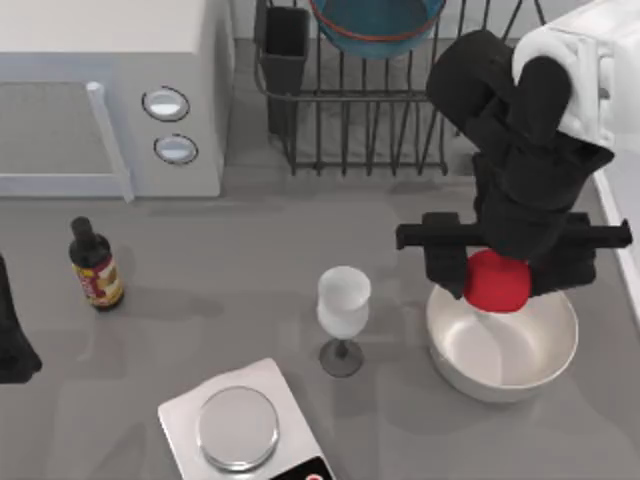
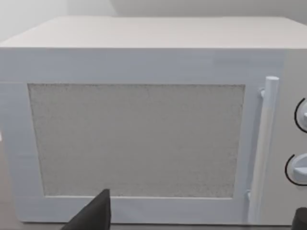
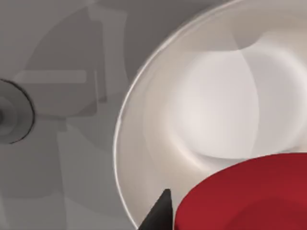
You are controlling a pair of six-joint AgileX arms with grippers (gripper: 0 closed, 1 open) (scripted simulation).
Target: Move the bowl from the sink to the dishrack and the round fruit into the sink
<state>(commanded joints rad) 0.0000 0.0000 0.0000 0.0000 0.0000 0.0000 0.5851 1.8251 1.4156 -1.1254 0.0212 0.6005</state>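
**Fruit in the claw, bowl already racked**

While our right claw [image 1: 497, 262] hangs above the white bowl [image 1: 502, 345] near the worktop's right edge, it is clamped on the round fruit [image 1: 497, 280], which the right wrist view shows just over that bowl's hollow. We judge half the task done: the blue bowl [image 1: 377, 22] sits in the dishrack [image 1: 375, 120] at the back edge. What remains is carrying the fruit to the sink [image 1: 625, 225], whose pale rim lies at the right edge. A wine glass [image 1: 343, 318], scale [image 1: 240, 430] and bottle [image 1: 96, 265] stand leftward, out of the way. Our left claw [image 1: 12, 335] is parked at the left edge, facing the microwave [image 2: 144, 124], fingers spread.
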